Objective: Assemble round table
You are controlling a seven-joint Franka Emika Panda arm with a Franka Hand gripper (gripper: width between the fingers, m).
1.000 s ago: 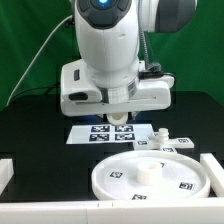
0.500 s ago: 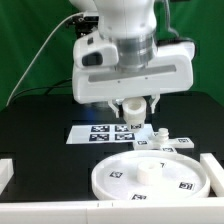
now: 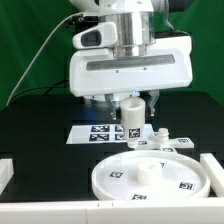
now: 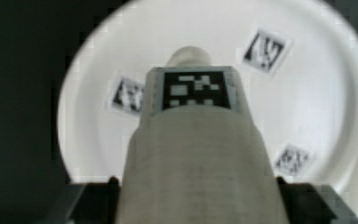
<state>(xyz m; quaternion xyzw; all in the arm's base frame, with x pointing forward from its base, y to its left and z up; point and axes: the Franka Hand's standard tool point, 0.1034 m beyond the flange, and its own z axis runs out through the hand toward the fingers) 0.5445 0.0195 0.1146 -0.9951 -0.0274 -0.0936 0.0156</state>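
My gripper [image 3: 132,104] is shut on the short cylindrical post [image 3: 131,113] and holds it upright in the air, above the far edge of the round disc [image 3: 112,180]. The disc lies flat at the front, with a small raised hub [image 3: 146,172] at its middle. In the wrist view the post [image 4: 197,120] fills the middle with its tag facing the camera. The gripper [image 4: 197,196] clamps it from both sides, and the disc [image 4: 318,110] lies behind it. White tagged parts [image 3: 168,141], probably the cross-shaped base, lie just behind the disc at the exterior view's right, partly hidden.
The marker board [image 3: 92,132] lies on the black table behind the disc, under the arm. White border rails stand at the exterior view's left [image 3: 5,175] and right [image 3: 214,168]. A green backdrop closes the back.
The hand has turned and shifted toward the exterior view's right, from over the marker board to over the disc's far edge, with the post in it.
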